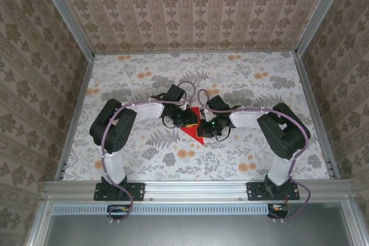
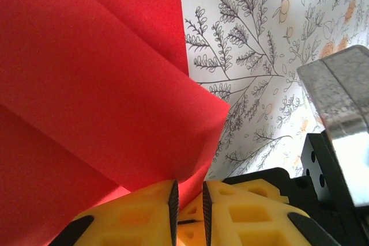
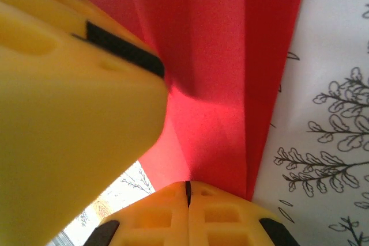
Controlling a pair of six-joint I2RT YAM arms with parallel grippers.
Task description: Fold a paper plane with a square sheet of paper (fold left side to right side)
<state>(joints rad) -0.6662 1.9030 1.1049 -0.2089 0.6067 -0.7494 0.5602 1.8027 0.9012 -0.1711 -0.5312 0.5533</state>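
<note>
The square sheet of paper [image 1: 195, 130] is bright red, part-folded with several creases, and sits mid-table between both grippers. My left gripper [image 1: 192, 118] comes at it from the left. In the left wrist view its jaws [image 2: 189, 193] stand a narrow gap apart with a flap of the red paper [image 2: 104, 84] running down between the pads. My right gripper [image 1: 209, 128] meets the sheet from the right. Its jaws [image 3: 187, 186] are pressed together where a crease of the paper [image 3: 230, 56] ends at their tips. The left gripper's yellow finger [image 3: 69, 113] looms close beside it.
The table [image 1: 144, 79] has a cloth printed with grey leaves and orange flowers, walled by patterned panels on three sides. Both arms bend inward from their bases at the near rail [image 1: 196, 187]. A grey metal part of the right arm [image 2: 337, 102] stands close to the left gripper.
</note>
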